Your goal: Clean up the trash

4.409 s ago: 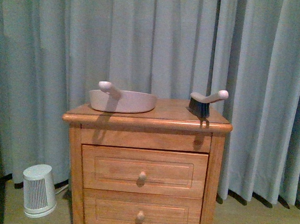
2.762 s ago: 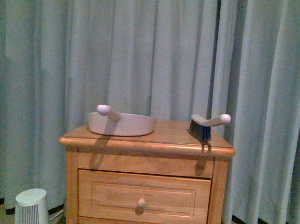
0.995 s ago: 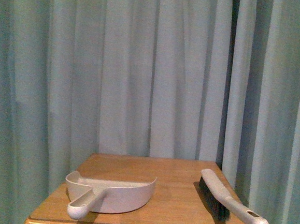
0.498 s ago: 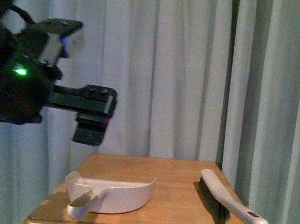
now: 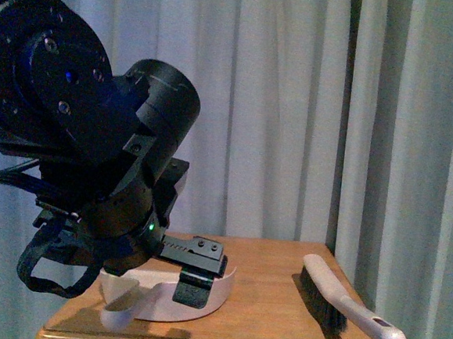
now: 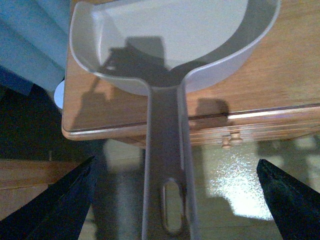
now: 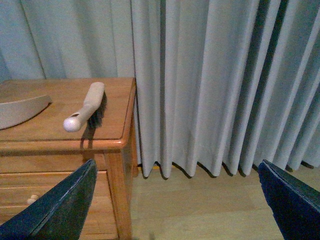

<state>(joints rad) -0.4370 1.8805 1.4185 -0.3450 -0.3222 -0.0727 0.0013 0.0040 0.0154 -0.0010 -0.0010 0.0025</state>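
Dustpan (image 6: 170,35) is looking light, stiff plastic, handle (image 6: 165,115) lying between left gripper's (image 6: 175,160) spread fingers (image 6: 50,210) for grabbing; trash isn't showing.

Pale dustpan (image 5: 157,304) and brush (image 5: 342,300) (bristles seemingly black) apart on wooden nightstand (image 5: 269,279)

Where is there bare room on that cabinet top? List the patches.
Free: the wood strip of the cabinet top between the dustpan and the brush, and the band behind both toward the curtain. Crowded: the front left, where the left gripper hangs open over the dustpan's handle; the brush lines the right edge.
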